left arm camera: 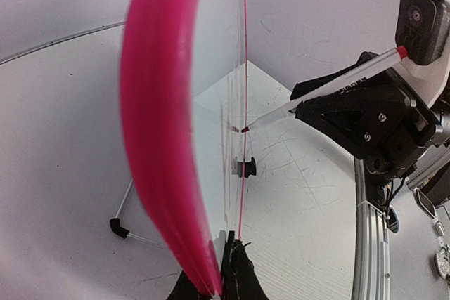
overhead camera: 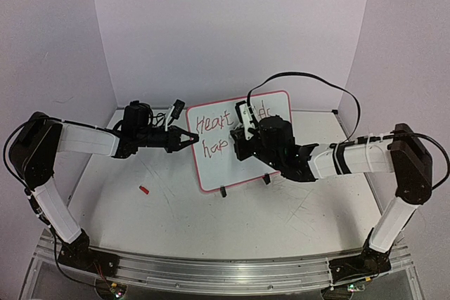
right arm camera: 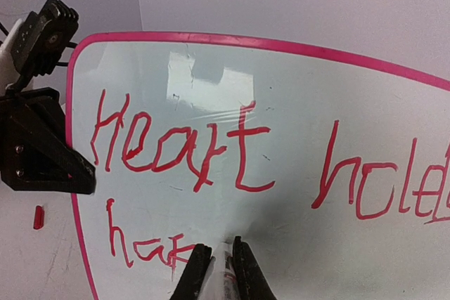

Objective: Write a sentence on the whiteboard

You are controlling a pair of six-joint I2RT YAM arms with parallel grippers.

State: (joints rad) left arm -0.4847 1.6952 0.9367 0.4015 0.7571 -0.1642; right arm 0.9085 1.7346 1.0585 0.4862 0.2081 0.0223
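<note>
**Second line under way, board braced from the side**

Pale lilac walls close in a scuffed white table. The whiteboard, a small white rectangular panel with a thin pink-red rim and rounded corners, stands near the table's middle on two black clip feet.

At the board's 9 o'clock edge, the left gripper is pressed together on the rim and steadies it. From 3 o'clock, the right gripper pinches a white-barrelled, red-tipped marker pen, whose tip hovers just off the board face.

Red handwriting fills the top line, roughly "Heart hole…", though its end is cut off. Below it, at about 9 o'clock on the panel, a second line has begun with "ha" and a third letter.

Judging by this, the sentence is partly written. The next stroke calls for light, even pressure toward 3 o'clock without tipping the board.

A small red cap lies on the table at 8 o'clock from the board.
</note>
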